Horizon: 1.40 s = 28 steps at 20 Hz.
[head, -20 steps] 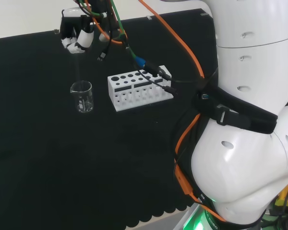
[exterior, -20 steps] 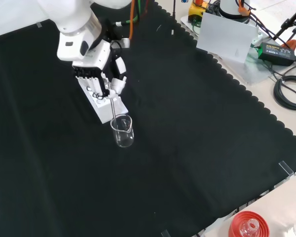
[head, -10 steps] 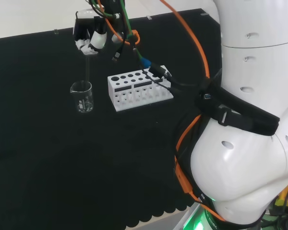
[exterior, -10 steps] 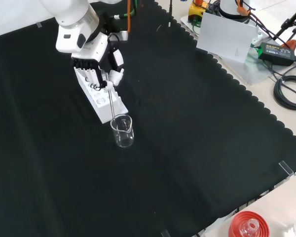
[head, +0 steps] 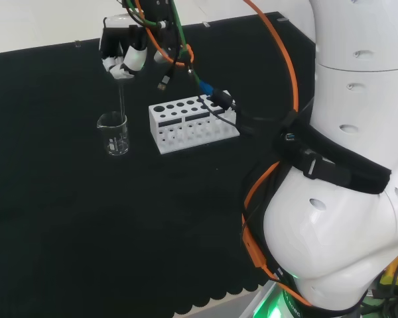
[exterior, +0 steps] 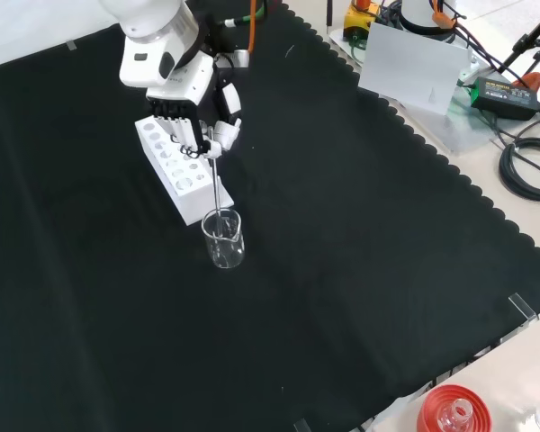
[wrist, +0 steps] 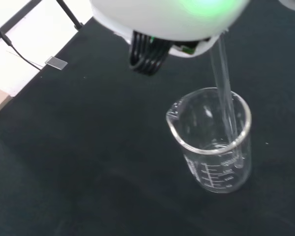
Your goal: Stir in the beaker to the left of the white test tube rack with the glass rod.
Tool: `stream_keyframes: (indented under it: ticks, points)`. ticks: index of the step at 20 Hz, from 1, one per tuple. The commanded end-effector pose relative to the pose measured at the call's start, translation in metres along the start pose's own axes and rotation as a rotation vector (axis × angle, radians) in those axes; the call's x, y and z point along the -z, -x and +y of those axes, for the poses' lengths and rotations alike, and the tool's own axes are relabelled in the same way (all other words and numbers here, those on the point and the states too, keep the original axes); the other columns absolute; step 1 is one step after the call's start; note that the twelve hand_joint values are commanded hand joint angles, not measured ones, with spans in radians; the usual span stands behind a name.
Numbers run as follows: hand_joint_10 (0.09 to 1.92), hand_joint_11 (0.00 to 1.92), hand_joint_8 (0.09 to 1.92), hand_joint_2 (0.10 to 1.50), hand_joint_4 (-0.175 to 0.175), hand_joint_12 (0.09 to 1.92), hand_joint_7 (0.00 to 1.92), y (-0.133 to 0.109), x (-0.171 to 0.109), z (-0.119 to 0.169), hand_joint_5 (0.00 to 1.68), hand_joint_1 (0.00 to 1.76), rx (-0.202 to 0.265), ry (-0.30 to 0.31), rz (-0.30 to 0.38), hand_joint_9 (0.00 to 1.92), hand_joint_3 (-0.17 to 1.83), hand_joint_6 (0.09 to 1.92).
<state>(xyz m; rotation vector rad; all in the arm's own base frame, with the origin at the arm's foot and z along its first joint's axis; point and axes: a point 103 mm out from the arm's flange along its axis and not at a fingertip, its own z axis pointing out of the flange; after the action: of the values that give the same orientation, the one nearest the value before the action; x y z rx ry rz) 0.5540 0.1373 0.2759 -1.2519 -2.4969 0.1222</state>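
Stirring looks underway: we see the hand (head: 121, 54) has shifted slightly sideways above the beaker (head: 113, 134) over the last second, fingers pinched on the glass rod (wrist: 225, 101), whose tip sits inside. The beaker stands just beside the white test tube rack (head: 192, 123), left in head view.

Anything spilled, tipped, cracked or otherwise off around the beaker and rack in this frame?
Nothing stands out. The clear glass beaker stands upright on the black cloth beside the white test tube rack, with no spill visible. The hand holds the thin glass rod, whose lower end is inside the beaker.
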Motion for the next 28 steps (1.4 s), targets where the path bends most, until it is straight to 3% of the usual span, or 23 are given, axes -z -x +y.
stream_keyframes:
  ticks: [1,8,19,23,28]
  points:
    - [0.56,1.61,0.96,0.58,-0.175,0.74,1.3,-0.019,-0.003,0.024,1.11,1.32,0.038,-0.011,-0.007,1.69,0.88,0.85]
    - [0.56,1.61,0.96,0.58,-0.175,0.74,1.3,-0.01,0.001,0.044,1.11,1.32,0.06,-0.019,-0.007,1.69,0.88,0.85]
    - [0.56,1.61,0.96,0.57,-0.175,0.74,1.3,0.034,0.008,0.015,1.11,1.32,-0.018,-0.013,0.004,1.69,0.89,0.85]
    - [0.56,1.61,0.96,0.57,-0.175,0.74,1.3,0.027,0.007,0.003,1.11,1.32,-0.022,-0.003,0.007,1.69,0.89,0.85]
    - [0.56,1.61,0.96,0.57,-0.175,0.74,1.3,0.002,-0.003,0.001,1.11,1.32,-0.01,-0.012,0.005,1.69,0.89,0.86]
